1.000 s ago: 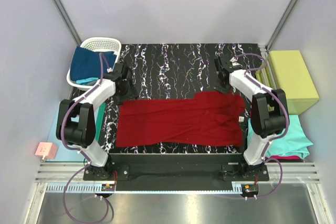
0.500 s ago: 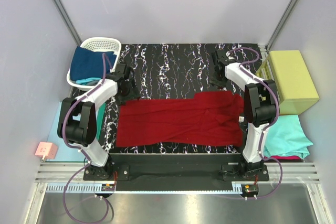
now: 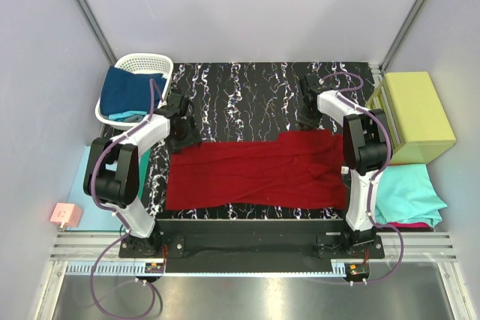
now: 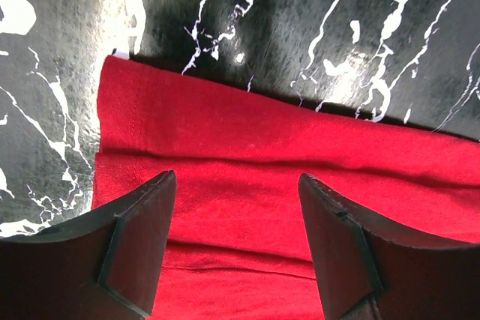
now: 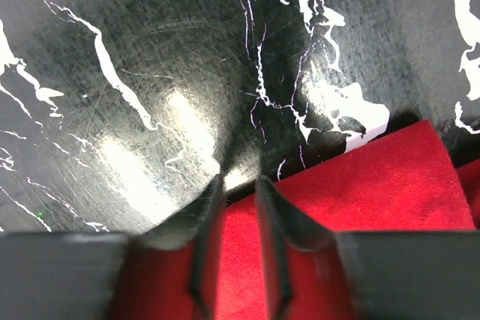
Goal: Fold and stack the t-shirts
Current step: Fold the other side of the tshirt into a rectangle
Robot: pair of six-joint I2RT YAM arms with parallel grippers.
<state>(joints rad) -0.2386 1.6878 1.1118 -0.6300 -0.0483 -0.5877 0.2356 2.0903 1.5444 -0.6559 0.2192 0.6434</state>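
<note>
Since a second ago the right arm (image 3: 360, 140) has swung its elbow inward from the counter's right edge, so that it now lies over the dark red t-shirt's (image 3: 255, 174) right end. Over the same second the left fingers (image 3: 184, 137) have crept toward that shirt's far left corner. The shirt itself lies as it did.

A small white tag (image 3: 346, 170) sticks out at the shirt's right edge; it is too small to read.

The dark red t-shirt (image 4: 285, 170) is soft knit cloth, folded to a long flat band across the near half of the counter (image 3: 247, 95). Its far edge steps up toward the right. The counter is glossy black with white marble veins, and lamps glare on it in the wrist views.

The left fingers (image 4: 135, 252), dark wedge-shaped pads, are spread wide above the shirt's corner with nothing between them. The right fingers (image 5: 206, 245) stand just apart, with a narrow slit between them. Their tips are at the shirt's far edge (image 5: 360, 177), and red cloth shows through the slit. No cloth is seen clamped.

At the far left a white slotted plastic basket (image 3: 142, 60) holds a navy blue t-shirt (image 3: 124, 89). To the right of the counter sits a yellow-green box (image 3: 416, 114). Nearer than the box, a teal t-shirt (image 3: 409, 192) lies on top of a magenta t-shirt (image 3: 409, 225), of which only an edge shows.
</note>
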